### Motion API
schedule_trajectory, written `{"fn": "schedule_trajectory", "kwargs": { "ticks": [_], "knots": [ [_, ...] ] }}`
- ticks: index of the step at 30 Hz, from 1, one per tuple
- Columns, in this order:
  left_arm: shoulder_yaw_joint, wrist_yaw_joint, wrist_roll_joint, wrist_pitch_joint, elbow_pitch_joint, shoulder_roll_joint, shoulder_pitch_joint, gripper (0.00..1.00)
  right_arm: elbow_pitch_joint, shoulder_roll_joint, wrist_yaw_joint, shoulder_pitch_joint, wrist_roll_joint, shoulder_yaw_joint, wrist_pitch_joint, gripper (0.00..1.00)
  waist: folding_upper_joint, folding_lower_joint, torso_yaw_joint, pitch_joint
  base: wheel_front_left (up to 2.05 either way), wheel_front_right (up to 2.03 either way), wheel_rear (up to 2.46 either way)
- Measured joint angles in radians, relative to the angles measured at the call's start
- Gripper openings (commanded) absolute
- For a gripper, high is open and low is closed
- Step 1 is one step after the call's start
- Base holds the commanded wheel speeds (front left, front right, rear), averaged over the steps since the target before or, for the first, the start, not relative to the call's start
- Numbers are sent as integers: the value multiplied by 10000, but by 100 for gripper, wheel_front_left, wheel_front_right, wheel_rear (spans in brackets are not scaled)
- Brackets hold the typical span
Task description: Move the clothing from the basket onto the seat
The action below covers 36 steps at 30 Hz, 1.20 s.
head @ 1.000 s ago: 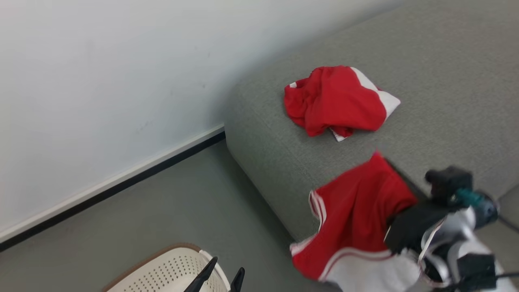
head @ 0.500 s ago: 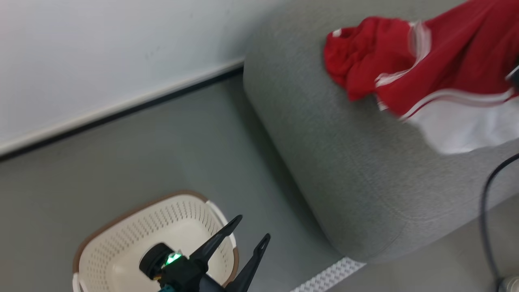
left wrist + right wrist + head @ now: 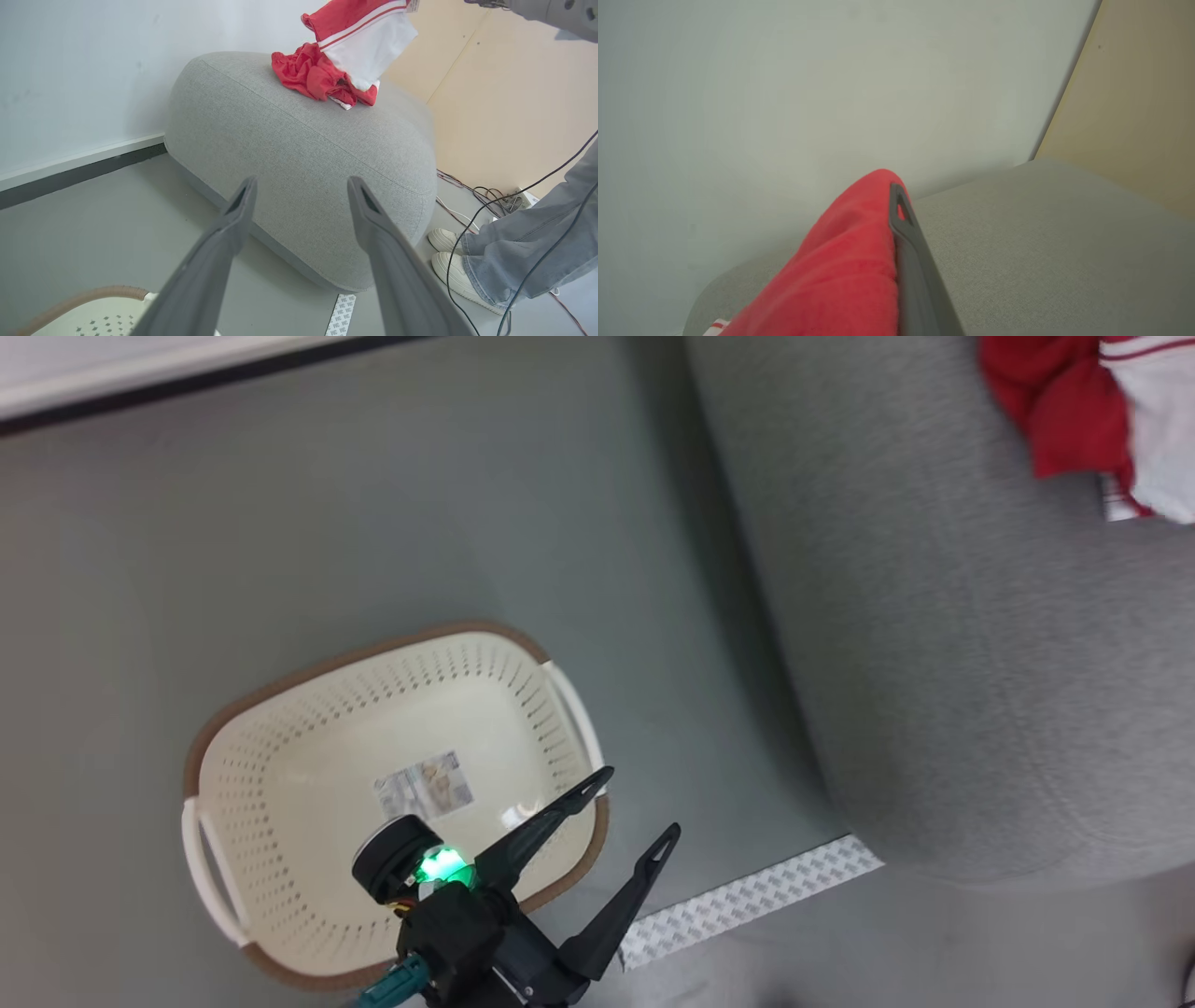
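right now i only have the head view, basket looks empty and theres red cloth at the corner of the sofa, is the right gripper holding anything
Observer: Yes. In the right wrist view the right gripper is shut on a red garment, which lies against its dark finger.
Operator: is it down on the seat
Observer: Not fully. The left wrist view shows it hanging above the seat, just over a crumpled garment lying there. Whether the two touch is unclear.
Operator: anything beside the sofa i should know about
Observer: A person's legs and white shoes are beside the seat, with cables on the floor there.
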<state>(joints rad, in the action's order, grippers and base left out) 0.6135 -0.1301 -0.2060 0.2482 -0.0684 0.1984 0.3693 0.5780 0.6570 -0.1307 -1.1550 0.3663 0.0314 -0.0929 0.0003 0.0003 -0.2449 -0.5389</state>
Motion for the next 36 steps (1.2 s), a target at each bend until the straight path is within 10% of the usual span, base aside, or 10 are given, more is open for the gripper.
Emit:
{"fn": "schedule_trajectory", "kwargs": {
  "ticks": [4,5,6,20,36],
  "knots": [
    [-23,42,102,81,-86,-50,38,100,1289,-203,2,265,-299,696,945,0,0,-1,547,-720,0,0,0],
    [-19,42,102,84,-69,-52,39,100,1494,-355,0,421,-328,681,1080,24,1,0,661,-818,0,0,0],
    [-25,42,102,92,-50,-54,39,100,1676,-483,0,591,-416,619,1214,100,1,0,776,-898,0,0,0],
    [-134,25,-453,134,771,-779,-464,100,2330,-786,2,2891,-1087,-732,1973,100,-2,-4,1773,230,0,0,0],
    [-619,261,-1172,136,2056,-1304,-2276,100,-27,-1649,0,7262,-226,-855,1294,100,-5,-7,1912,3894,0,0,0]
  ]
}}
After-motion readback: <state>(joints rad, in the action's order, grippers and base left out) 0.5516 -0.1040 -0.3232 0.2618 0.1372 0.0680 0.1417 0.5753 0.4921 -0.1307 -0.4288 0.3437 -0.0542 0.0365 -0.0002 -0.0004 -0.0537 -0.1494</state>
